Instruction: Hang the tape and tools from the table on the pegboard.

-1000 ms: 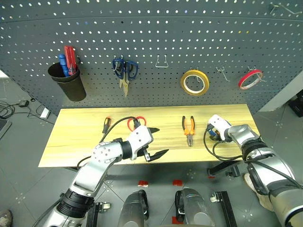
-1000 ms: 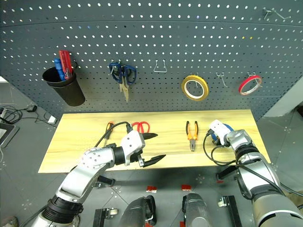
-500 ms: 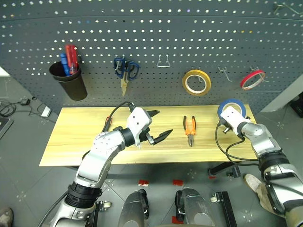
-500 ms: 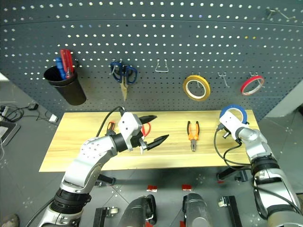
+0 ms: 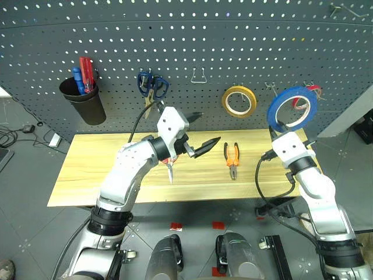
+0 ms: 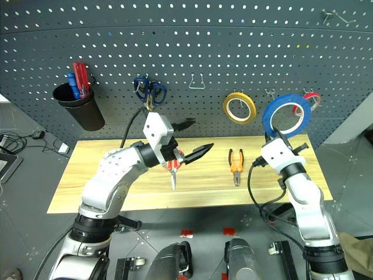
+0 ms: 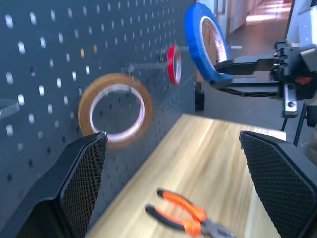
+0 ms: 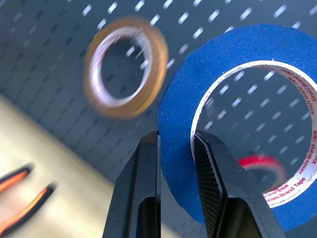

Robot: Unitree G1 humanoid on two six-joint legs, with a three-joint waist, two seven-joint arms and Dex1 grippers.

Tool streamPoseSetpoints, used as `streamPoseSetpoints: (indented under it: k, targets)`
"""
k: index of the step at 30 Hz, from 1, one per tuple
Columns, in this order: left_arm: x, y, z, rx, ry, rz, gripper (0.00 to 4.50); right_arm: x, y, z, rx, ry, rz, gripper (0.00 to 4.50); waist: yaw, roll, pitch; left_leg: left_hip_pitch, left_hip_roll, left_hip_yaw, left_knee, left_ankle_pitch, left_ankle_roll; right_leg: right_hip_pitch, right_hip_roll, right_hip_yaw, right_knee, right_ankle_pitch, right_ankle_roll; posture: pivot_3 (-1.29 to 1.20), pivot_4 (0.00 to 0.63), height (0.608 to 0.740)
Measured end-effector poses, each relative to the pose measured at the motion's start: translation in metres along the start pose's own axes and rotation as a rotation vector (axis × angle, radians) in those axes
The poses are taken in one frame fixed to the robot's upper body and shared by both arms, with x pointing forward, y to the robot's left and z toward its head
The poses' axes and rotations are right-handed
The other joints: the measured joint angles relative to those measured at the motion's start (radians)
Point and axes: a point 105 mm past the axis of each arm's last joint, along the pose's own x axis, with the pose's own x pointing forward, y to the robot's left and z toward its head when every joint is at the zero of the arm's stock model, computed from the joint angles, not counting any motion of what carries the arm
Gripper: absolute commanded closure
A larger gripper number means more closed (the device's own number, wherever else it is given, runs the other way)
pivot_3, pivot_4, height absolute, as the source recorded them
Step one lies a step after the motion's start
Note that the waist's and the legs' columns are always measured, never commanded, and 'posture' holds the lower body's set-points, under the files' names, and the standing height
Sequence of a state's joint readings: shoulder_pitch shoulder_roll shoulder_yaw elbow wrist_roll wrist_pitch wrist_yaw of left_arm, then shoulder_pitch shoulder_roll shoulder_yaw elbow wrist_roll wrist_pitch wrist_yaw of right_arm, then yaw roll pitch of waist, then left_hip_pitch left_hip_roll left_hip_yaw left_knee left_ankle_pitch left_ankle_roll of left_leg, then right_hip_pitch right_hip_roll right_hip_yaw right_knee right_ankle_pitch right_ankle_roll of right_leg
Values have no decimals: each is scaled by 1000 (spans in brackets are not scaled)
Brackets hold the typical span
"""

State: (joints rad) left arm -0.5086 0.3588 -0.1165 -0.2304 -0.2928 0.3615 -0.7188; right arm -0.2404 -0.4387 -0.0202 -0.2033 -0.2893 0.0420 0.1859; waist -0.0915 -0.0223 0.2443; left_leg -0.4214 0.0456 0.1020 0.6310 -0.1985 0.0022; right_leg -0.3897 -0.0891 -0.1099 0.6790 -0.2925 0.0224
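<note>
Your right hand [image 8: 176, 158] is pinching the flat blue tape ring with the white core [image 5: 292, 109] at its lower edge, one finger outside and one inside the hole, holding it upright in front of the dark grey perforated pegboard [image 5: 233, 35]. The ring is sitting between the yellow tape roll [image 5: 239, 101] and the thin red tape roll [image 5: 313, 88] hanging there, overlapping the red one. Your left hand [image 5: 201, 133] is hovering above the light yellow wood-grain table [image 5: 87, 169], fingers spread wide, holding nothing. The orange-and-black-handled pliers [image 5: 232, 158] are lying flat on the table. The red-handled scissors [image 6: 173, 169] are lying under your left hand, partly hidden.
</note>
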Motion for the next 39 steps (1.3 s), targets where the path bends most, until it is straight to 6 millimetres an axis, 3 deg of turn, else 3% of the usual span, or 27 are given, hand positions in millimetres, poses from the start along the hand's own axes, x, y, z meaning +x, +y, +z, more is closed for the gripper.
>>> streamPoseSetpoints:
  k: [3, 12, 18, 23, 24, 28, 31, 34, 39]
  targets:
    - [1, 1, -1, -2, 1, -3, 0, 19, -3, -1, 11, -24, 9, 3843, -7, 0, -1, 2, 0, 4, -1, 0, 0, 0, 0, 3, 1, 0, 0, -262, 169, 740]
    - [1, 4, -6, -4, 8, 5, 0, 63, 10, -38, 88, 89, 82, 3843, -21, 0, -1, 2, 0, 8, -1, 0, 0, 0, 0, 5, 0, 3, -6, -236, 167, 740]
    - [-3, 4, -13, 5, 32, 15, 0, 70, 10, -34, 179, 67, 67, 1849, -21, 0, -1, 3, 0, 8, -1, 0, -1, 0, 0, 6, 0, 3, -6, -226, 170, 740]
    - [-21, 5, -36, -1, 128, 37, 0, 52, 21, -43, 207, 103, 85, 145, -20, 0, -1, 4, 0, 8, -1, 0, -1, 0, -1, 7, 1, 3, -6, -228, 172, 740]
    - [-26, 5, -41, 0, 154, 40, 0, 47, 26, -49, 221, 132, 95, 35, -20, 0, -1, 4, 0, 9, -1, 0, -1, 0, -1, 7, 1, 3, -6, -226, 177, 740]
    - [-56, 0, -65, 47, 293, 2, 0, 26, 54, -60, 329, 256, 141, 35, -26, 1, -2, 6, 1, 9, -2, 0, -1, 0, 0, 9, 2, 3, -6, -213, 194, 740]
    - [-86, 2, -87, 82, 431, 0, 0, 13, 89, -63, 460, 405, 225, 35, -31, 1, -2, 5, 3, 9, -2, 0, -1, -2, 1, 10, 3, 4, -7, -202, 205, 740]
    - [-101, 10, -87, 122, 475, 0, 0, 15, 117, -47, 586, 495, 306, 35, -27, 1, -2, 5, 2, 9, -2, -1, 0, -2, 0, 10, 2, 4, -7, -187, 221, 740]
    - [-121, 7, -96, 150, 553, -42, 0, 27, 133, -38, 725, 640, 304, 35, -16, 1, -2, 5, 2, 9, -2, -2, 2, -3, -1, 10, 2, 5, -9, -164, 248, 740]
